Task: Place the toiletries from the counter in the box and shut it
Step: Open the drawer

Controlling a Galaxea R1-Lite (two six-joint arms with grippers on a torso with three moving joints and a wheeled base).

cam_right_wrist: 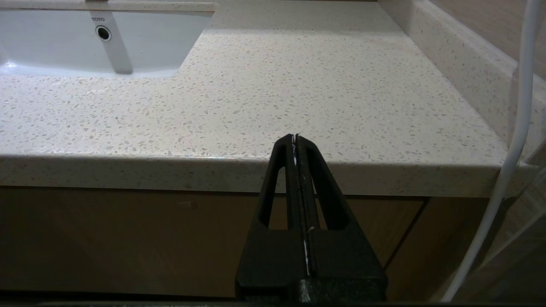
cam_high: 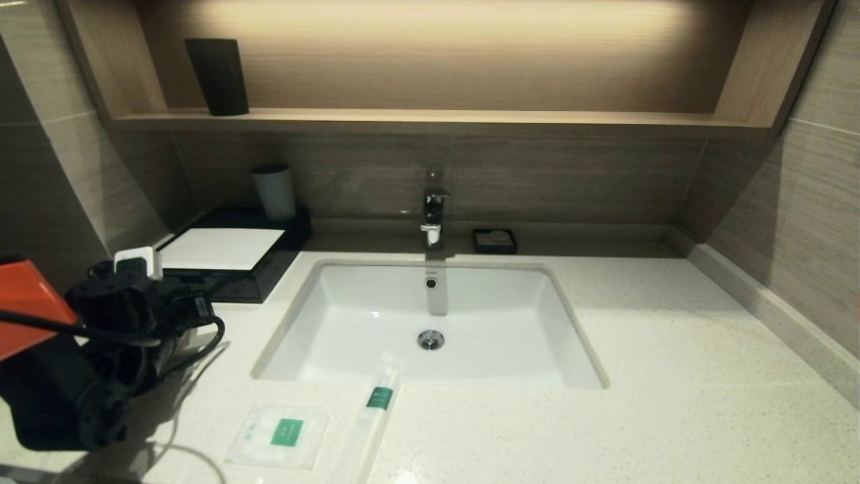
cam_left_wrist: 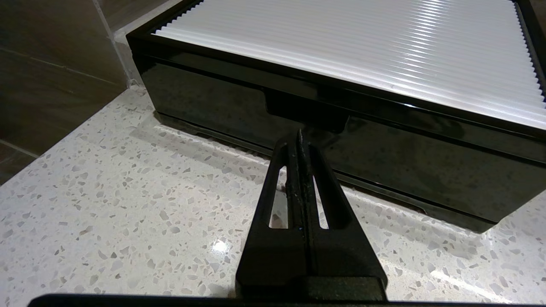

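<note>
The black box (cam_high: pixel 248 269) with a white top panel stands at the back left of the speckled counter (cam_high: pixel 672 376), its drawer front shut. In the left wrist view the box (cam_left_wrist: pixel 384 162) fills the far side. My left gripper (cam_left_wrist: pixel 299 138) is shut and empty, its tips just in front of the drawer's handle notch, low over the counter. The flat square packet (cam_high: pixel 279 435) and the long slim packet (cam_high: pixel 376 410) lie at the counter's front, the slim one reaching over the basin's rim. My right gripper (cam_right_wrist: pixel 295 138) is shut and empty, above and before the counter's front edge.
A white basin (cam_high: pixel 430 329) is sunk mid-counter under a chrome tap (cam_high: pixel 433 215). A small black soap dish (cam_high: pixel 494 240) sits behind it. A white cup (cam_high: pixel 274 191) stands on the box's back. A dark cup (cam_high: pixel 218 75) is on the wooden shelf. A white cable (cam_right_wrist: pixel 512 149) hangs beside my right gripper.
</note>
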